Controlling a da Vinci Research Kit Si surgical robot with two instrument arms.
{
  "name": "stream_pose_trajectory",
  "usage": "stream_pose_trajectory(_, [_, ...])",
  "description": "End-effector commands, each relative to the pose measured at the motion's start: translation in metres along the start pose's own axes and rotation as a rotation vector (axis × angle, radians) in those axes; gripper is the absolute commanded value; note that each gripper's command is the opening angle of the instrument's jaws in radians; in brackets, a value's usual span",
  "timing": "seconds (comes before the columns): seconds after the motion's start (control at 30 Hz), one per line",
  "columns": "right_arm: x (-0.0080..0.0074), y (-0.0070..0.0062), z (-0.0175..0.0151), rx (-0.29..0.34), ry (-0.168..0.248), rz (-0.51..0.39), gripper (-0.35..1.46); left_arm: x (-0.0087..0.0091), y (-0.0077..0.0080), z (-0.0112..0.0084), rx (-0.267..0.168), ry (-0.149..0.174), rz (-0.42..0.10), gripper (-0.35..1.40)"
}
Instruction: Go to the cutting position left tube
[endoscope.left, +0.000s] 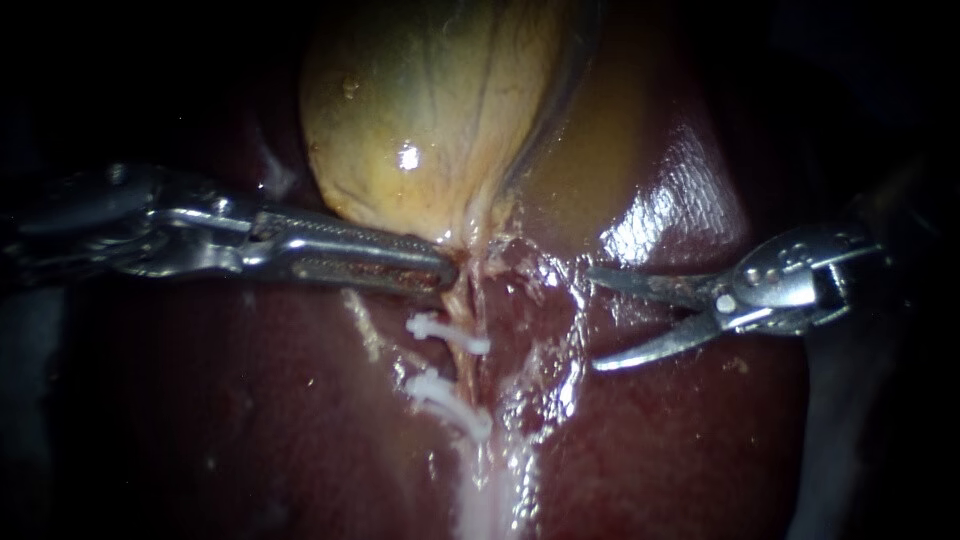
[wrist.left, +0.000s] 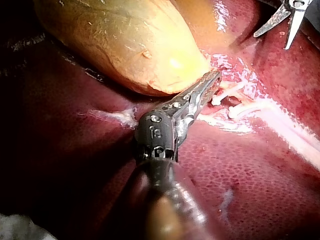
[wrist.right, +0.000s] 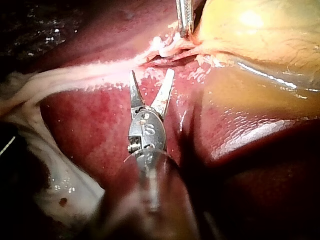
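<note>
The yellow gallbladder (endoscope.left: 440, 110) lies on the dark red liver (endoscope.left: 250, 420). My left instrument (endoscope.left: 445, 270) comes in from the left, its long toothed jaws shut on the gallbladder's neck (wrist.left: 202, 75). Below that tip a thin tube (endoscope.left: 472, 365) carries two white clips, an upper clip (endoscope.left: 445, 330) and a lower clip (endoscope.left: 445, 395). My right instrument (endoscope.left: 600, 318) has two curved blades standing open, apart from the tube and to its right. In the right wrist view the open blades (wrist.right: 151, 82) point at the clipped tube (wrist.right: 167, 47), a short way ahead of them.
A pale band of tissue (endoscope.left: 490, 500) runs from the clips toward the near edge. A glistening wet strand (endoscope.left: 565, 340) lies between the tube and the blades. The liver's swollen lobe (wrist.right: 240, 125) rises beside the right instrument. White material (wrist.left: 15, 227) shows behind the left shaft.
</note>
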Motion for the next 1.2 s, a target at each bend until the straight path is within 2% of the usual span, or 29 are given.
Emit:
stream_pose_trajectory(0.03, [0.0000, 0.0000, 0.0000, 0.000, 0.001, 0.000, 1.43, 0.0000, 0.0001, -0.0001, -0.001, 0.000, 0.000, -0.35])
stream_pose_trajectory(0.13, [0.0000, 0.0000, 0.0000, 0.000, 0.001, 0.001, 1.43, 0.0003, 0.0004, -0.0009, -0.005, -0.001, -0.001, -0.35])
stream_pose_trajectory(0.27, [0.0001, 0.0000, 0.0000, -0.001, 0.001, 0.001, 1.43, 0.0014, 0.0014, -0.0032, -0.004, -0.003, -0.009, -0.35])
stream_pose_trajectory(0.43, [0.0003, -0.0002, 0.0001, -0.002, 0.004, 0.002, 1.43, 0.0020, 0.0033, -0.0058, -0.001, 0.014, -0.021, -0.35])
stream_pose_trajectory(0.53, [0.0004, -0.0003, 0.0002, -0.002, 0.004, 0.002, 1.43, 0.0023, 0.0040, -0.0066, 0.002, 0.018, -0.018, -0.35])
stream_pose_trajectory(0.87, [0.0008, -0.0008, 0.0010, -0.007, 0.004, 0.002, 1.43, 0.0023, 0.0041, -0.0067, 0.001, 0.021, -0.018, -0.35])
stream_pose_trajectory(1.2, [-0.0001, -0.0021, 0.0049, 0.017, 0.016, -0.009, 1.43, 0.0023, 0.0041, -0.0066, 0.001, 0.021, -0.018, -0.35])
